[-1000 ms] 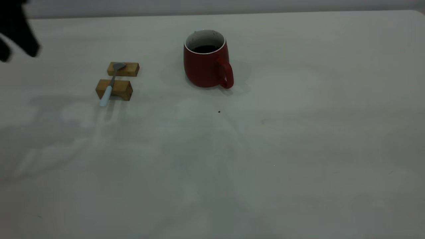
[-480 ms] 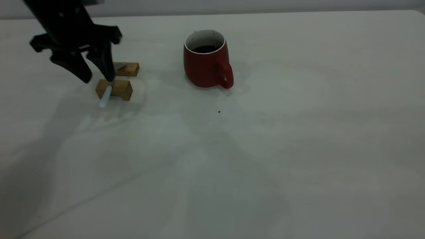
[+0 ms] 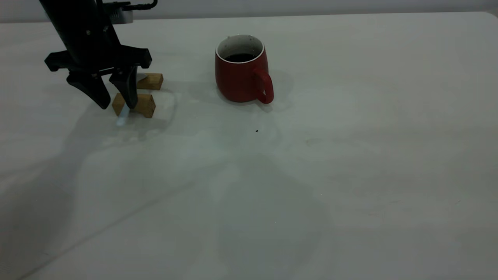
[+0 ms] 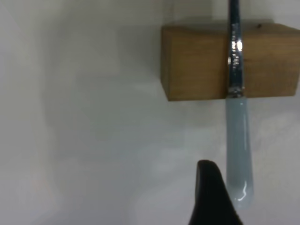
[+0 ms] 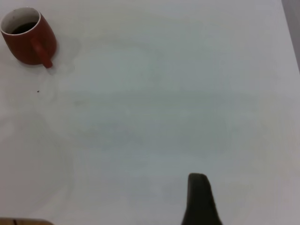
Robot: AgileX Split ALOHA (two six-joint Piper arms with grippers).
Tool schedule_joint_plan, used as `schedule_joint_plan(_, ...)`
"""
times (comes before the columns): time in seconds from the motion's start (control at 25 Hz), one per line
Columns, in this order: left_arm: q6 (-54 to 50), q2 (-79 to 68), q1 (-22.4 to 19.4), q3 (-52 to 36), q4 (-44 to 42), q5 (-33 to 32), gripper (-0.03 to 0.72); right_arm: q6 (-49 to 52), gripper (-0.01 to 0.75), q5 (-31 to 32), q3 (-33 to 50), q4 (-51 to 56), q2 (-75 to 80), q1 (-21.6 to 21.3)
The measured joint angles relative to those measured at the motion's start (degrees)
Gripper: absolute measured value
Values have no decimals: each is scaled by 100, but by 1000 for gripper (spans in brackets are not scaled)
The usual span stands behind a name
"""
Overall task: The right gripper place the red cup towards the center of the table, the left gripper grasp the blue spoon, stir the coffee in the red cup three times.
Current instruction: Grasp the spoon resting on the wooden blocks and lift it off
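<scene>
left pincer: open astride blue spoon | handle toward camera, bowl away | right pincer: unclear

You're looking at a plain off-white table, flat and matte. A rounded dark red ceramic cup with white interior stands on it, toward the far middle, loop handle turned to the near right; dark liquid inside. A small dark speck sits on the surface just in front of the cup. To the cup's left, well apart, two small brown wooden blocks rest on the table, one behind the other. A slim spoon with pale blue handle lies across them.
</scene>
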State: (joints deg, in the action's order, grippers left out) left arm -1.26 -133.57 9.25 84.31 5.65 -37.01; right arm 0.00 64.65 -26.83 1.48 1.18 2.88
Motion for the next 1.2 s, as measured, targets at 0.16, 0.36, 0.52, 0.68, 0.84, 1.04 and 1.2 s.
schedule_joint_plan(0.16,-60,-15,0,2,-37,28,519,0,572,0,0,0,0,0)
schedule_joint_plan(0.36,-71,-205,0,37,-37,102,519,0,572,0,0,0,0,0)
schedule_joint_plan(0.52,-71,-449,0,55,-37,263,519,0,572,0,0,0,-4,0)
schedule_joint_plan(0.68,-71,-521,0,61,-37,342,517,0,572,0,0,0,-4,0)
schedule_joint_plan(0.84,-71,-590,0,61,-37,480,491,0,572,0,0,0,-4,0)
schedule_joint_plan(1.04,-71,-593,0,61,-37,533,430,0,572,0,0,0,-4,0)
schedule_joint_plan(1.2,-71,-593,0,61,-37,655,298,0,572,0,0,0,-4,0)
